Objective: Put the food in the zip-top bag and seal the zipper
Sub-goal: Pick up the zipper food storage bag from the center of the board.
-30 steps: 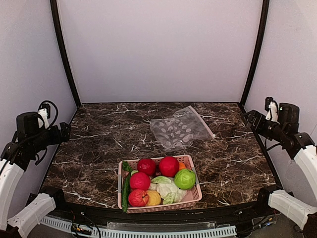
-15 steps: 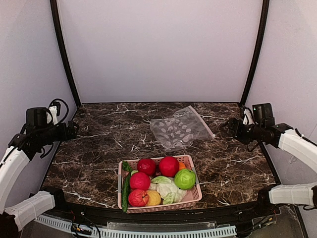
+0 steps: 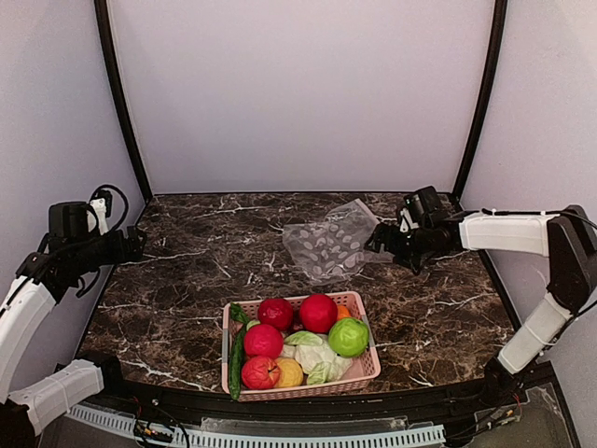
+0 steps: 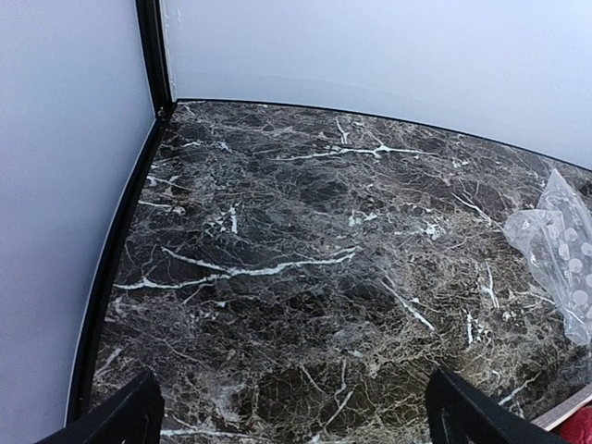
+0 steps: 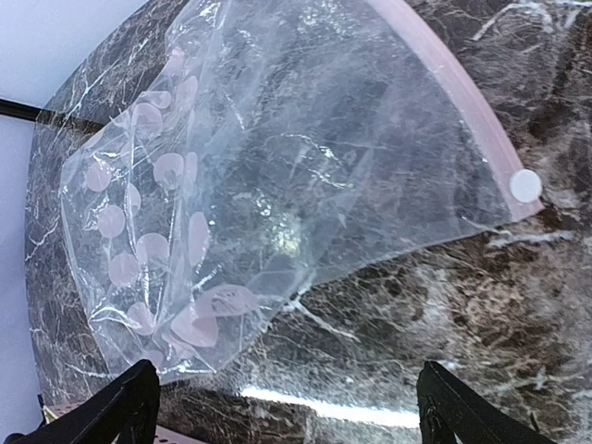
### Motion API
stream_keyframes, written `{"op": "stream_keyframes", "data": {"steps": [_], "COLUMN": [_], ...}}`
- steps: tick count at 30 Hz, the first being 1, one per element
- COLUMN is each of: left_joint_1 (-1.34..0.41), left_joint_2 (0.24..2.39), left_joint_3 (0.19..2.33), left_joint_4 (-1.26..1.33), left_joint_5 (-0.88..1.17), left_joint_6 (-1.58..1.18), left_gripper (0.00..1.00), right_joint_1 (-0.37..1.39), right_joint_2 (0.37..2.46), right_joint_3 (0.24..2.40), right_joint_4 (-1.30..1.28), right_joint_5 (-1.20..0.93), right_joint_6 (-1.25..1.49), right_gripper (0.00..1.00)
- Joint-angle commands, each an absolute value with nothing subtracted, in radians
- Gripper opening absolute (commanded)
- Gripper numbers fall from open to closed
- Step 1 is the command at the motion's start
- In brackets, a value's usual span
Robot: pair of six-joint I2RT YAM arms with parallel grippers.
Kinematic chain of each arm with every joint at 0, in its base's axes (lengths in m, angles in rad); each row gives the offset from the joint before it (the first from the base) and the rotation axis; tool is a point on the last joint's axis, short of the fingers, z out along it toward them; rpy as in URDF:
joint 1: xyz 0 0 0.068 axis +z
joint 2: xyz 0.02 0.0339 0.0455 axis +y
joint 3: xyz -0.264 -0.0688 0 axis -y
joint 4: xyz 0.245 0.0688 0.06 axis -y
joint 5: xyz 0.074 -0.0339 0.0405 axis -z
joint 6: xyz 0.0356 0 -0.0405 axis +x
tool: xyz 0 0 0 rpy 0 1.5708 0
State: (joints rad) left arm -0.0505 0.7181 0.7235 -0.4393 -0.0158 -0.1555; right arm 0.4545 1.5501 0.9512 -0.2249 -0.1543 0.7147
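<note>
Seen from the top camera, the clear zip-top bag [image 3: 334,245] lies flat on the dark marble table [image 3: 187,280], behind the pink basket [image 3: 226,347]. The basket holds all the food: red balls [image 3: 318,313], a green ball [image 3: 348,337], a pale cabbage [image 3: 312,357], a yellow ball [image 3: 289,373] and a cucumber [image 3: 237,355] along its left wall. The right gripper [image 3: 381,240] reaches in over the bag's right edge. The left gripper [image 3: 136,245] hangs above the table's left side, well apart from both bag and basket.

The right wrist camera adds what the top view cannot resolve. The right gripper [image 5: 291,416] has its fingers spread wide, with nothing between them. The bag [image 5: 277,185] is crumpled and empty below, with pale ovals printed on its left half. The pinkish zipper [image 5: 444,83] curves along the bag's right edge and ends at a white dot [image 5: 525,185]. Whether the fingers touch the plastic cannot be told.

The left wrist camera shows the left gripper [image 4: 296,421] also spread wide and empty, over bare marble. Only a corner of the bag [image 4: 560,250] shows at its right margin.
</note>
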Motion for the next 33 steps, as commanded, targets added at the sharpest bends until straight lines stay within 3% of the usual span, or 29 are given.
{"op": "stream_keyframes", "data": {"steps": [1,6,12,21,28,31,33], "left_joint_1": [-0.053,-0.053,-0.053,-0.054,-0.053,-0.054,-0.053], "left_joint_2": [0.721,0.739,0.75,0.763,0.758,0.754,0.752], "left_joint_3": [0.7,0.711,0.703,0.704,0.701,0.695,0.69], "left_joint_4": [-0.409,-0.422,-0.412,-0.408,-0.408,-0.404,-0.398], "left_joint_5": [0.078,0.046,0.089,0.1,0.105,0.12,0.131], "left_joint_6": [-0.186,-0.181,-0.188,-0.186,-0.184,-0.179,-0.178], "left_gripper": [1.0,1.0,1.0,1.0,1.0,1.0,1.0], "right_joint_1": [0.516,0.569,0.593,0.603,0.603,0.603,0.603], "right_joint_2": [1.653,1.777,1.857,1.869,1.849,1.825,1.797], "right_joint_3": [1.046,1.137,1.192,1.198,1.193,1.182,1.164], "right_joint_4": [-0.179,-0.186,-0.212,-0.197,-0.175,-0.145,-0.108], "right_joint_5": [-0.085,-0.031,0.064,0.11,0.113,0.114,0.112], "right_joint_6": [0.796,0.848,0.94,0.956,0.939,0.91,0.885], "right_gripper": [0.95,0.94,0.87,0.46,0.25,0.03,0.0]}}
